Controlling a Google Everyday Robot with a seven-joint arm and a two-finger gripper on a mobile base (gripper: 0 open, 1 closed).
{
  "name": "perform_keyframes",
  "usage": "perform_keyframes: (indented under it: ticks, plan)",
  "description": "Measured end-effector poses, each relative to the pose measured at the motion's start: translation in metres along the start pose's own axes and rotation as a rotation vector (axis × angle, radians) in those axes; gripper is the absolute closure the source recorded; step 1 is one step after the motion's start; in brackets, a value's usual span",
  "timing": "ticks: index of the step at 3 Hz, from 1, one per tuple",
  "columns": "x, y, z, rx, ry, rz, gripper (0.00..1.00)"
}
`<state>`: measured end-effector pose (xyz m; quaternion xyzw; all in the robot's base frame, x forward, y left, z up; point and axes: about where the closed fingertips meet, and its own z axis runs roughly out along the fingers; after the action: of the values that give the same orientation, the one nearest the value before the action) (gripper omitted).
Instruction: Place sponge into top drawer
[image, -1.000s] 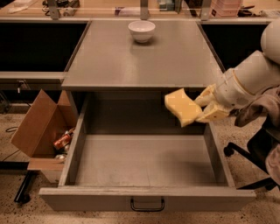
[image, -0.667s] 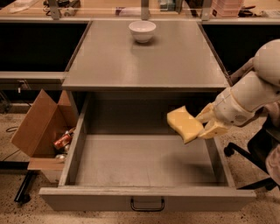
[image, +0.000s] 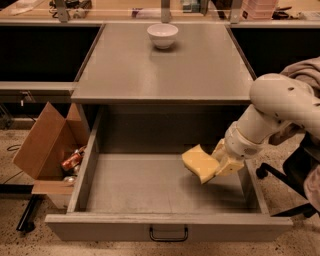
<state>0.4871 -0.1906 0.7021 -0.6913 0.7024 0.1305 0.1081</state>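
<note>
Gripper (image: 218, 166), fingers (image: 229, 166) pinching the sponge (image: 198, 162), held inside the open top drawer (image: 145, 192), below the bench's (image: 150, 75) front right corner

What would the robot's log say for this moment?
gripper: shut on pale yellow foam sponge | where: low over open grey top drawer, right side | released: no
</note>
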Motion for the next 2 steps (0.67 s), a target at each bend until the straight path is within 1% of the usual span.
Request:
perform_keyframes:
  ticks: [1, 2]
  plan:
    - [-0.004, -0.002, 0.016, -0.027, 0.024, -0.006, 1.00]
    - [-0.010, -0.004, 0.027, -0.051, 0.009, -0.012, 0.73]
